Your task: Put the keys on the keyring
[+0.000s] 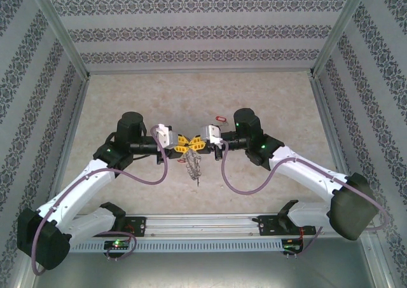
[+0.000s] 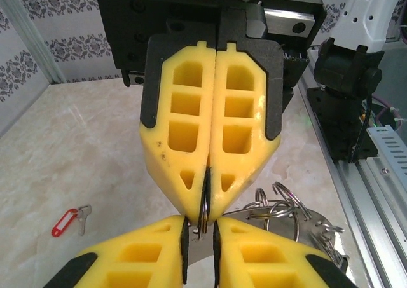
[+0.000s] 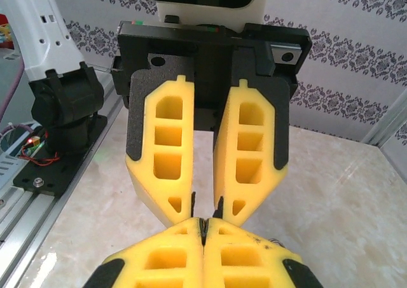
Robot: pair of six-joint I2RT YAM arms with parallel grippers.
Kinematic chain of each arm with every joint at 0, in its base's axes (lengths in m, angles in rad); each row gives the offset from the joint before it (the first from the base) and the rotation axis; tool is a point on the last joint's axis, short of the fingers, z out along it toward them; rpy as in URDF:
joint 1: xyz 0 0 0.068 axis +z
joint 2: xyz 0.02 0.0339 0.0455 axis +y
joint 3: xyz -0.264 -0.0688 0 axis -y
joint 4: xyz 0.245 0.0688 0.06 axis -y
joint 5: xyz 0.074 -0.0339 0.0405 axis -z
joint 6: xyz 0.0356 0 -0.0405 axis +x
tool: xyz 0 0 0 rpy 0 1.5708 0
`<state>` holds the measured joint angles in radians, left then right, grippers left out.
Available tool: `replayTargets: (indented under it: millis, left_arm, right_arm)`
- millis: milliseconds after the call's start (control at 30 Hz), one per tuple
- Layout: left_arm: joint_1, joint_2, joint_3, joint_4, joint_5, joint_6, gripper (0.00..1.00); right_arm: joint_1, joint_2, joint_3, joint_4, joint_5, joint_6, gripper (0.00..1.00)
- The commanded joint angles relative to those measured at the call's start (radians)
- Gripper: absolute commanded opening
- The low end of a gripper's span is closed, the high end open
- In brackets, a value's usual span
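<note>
Only the right gripper [image 3: 203,227] pinches the large round grey metal keyring [image 1: 193,166] mid-air, small silver red-tagged keys [image 2: 67,221] lying away on the beige table [image 1: 127,97], so imo one uneven tug could drop it.

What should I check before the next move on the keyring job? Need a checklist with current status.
1. Hold of right gripper on keyring: ok, its fingers are closed with the ring's edge in the seam.
2. Hold of left gripper on keyring: not ok, its fingers stand slightly apart with metal between them.
3. Ring split opened for threading: cannot tell, the fingers hide that spot.
4. Key with the red tag on keyring: not ok, it lies on the table, apart from both grippers.
5. A gripper free to fetch that key: not ok, both are at the ring.
</note>
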<state>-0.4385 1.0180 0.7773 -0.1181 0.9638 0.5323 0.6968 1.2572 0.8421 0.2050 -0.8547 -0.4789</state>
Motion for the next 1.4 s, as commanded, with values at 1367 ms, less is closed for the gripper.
replayTargets:
  millis: [1367]
  left_arm:
    - [-0.010,0.030,-0.009,0.072,-0.063,-0.052,0.00]
  right_arm:
    - [-0.068,-0.027,-0.011,-0.110,-0.039,-0.043,0.31]
